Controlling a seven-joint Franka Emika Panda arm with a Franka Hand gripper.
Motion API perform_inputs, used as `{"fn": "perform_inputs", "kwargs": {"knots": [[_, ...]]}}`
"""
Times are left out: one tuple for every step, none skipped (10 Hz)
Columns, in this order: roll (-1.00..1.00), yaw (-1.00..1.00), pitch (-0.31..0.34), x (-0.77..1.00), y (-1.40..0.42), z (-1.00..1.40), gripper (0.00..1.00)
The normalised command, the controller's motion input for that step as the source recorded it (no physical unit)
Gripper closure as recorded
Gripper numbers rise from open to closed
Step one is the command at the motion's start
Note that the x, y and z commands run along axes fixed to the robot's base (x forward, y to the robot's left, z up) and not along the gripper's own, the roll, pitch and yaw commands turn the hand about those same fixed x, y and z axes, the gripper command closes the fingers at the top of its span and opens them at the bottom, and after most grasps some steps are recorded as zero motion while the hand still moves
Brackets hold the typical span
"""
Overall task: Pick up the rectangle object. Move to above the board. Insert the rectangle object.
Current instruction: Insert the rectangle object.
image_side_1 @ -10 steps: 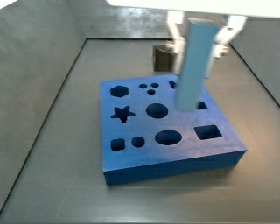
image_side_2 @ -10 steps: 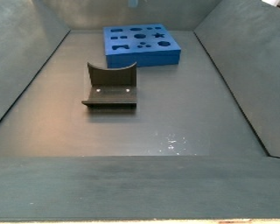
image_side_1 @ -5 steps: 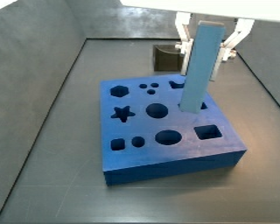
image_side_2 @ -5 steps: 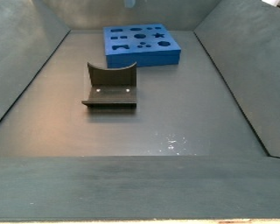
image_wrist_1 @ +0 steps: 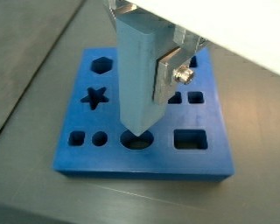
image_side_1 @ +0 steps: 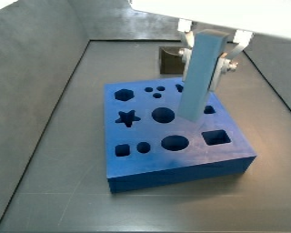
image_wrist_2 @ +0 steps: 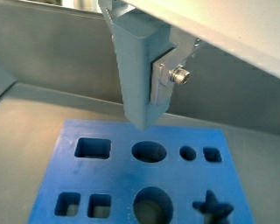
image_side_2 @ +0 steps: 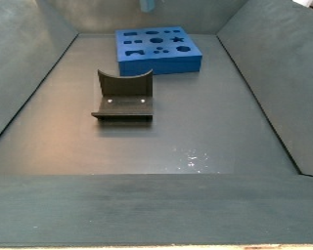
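Across a dull grey floor [image_side_2: 186, 137] walled by sloping grey panels, the board [image_side_1: 173, 157] lies flat near the far end in a side view [image_side_2: 156, 49], its bright-blue top cut with dark holes (star, hexagon, circles, squares). Above it hangs the rectangle object [image_side_1: 199, 77], long axis close to vertical with a slight tilt, lower end pointing down at the board's top near the round holes; in both wrist views [image_wrist_1: 140, 79] [image_wrist_2: 140, 74] that end sits clear of the surface. The gripper [image_side_1: 211, 41] is over the board's back half, its silver fingers [image_wrist_1: 174, 72] closed on the bar's upper part. Nearer on the floor, well apart from the board, stands the fixture [image_side_2: 124, 98], a dark bracket on a base plate. Nothing lies between bar and board
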Motion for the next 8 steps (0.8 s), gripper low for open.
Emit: {"fn": "perform_inputs", "kwargs": {"knots": [[0.0, -1.0, -0.023, 0.0, 0.0, -0.27, 1.0], [0.0, -1.0, 0.0, 0.0, -0.05, -0.17, 1.0], [-0.01, 0.0, 0.0, 0.0, 0.0, 0.0, 1.0], [-0.13, -0.25, 0.026, 0.75, -0.31, 0.0, 1.0], [-0.36, -0.18, 0.0, 0.88, -0.3, 0.0, 1.0], [-0.49, -0.16, 0.0, 0.91, -0.24, 0.0, 1.0], [-0.43, -0.15, 0.02, 0.89, -0.25, -0.1, 1.0], [0.0, -0.05, 0.06, 0.09, 0.0, 0.0, 1.0]]}}
